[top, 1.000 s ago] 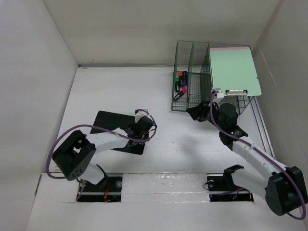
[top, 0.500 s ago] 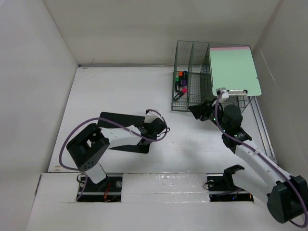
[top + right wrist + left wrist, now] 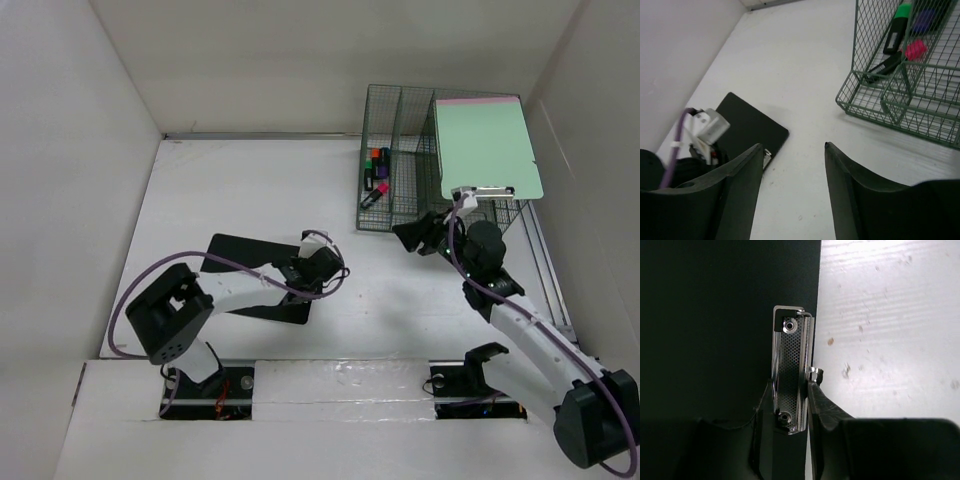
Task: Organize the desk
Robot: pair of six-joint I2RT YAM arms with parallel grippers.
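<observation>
Left wrist: left tool clamped on clip of clipboard lying flat on bench below both arms, likely to lift it | right tool apart, empty, near rack, likely standing by

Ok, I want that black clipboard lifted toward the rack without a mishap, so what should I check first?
1. Left gripper straddles the metal clip of the black clipboard: ok.
2. Its grip is firm: cannot tell.
3. Right gripper open, empty: ok.
4. Path to the green rack free: not ok, that gripper hangs before it.
5. Green clipboard already in rack: ok.
</observation>
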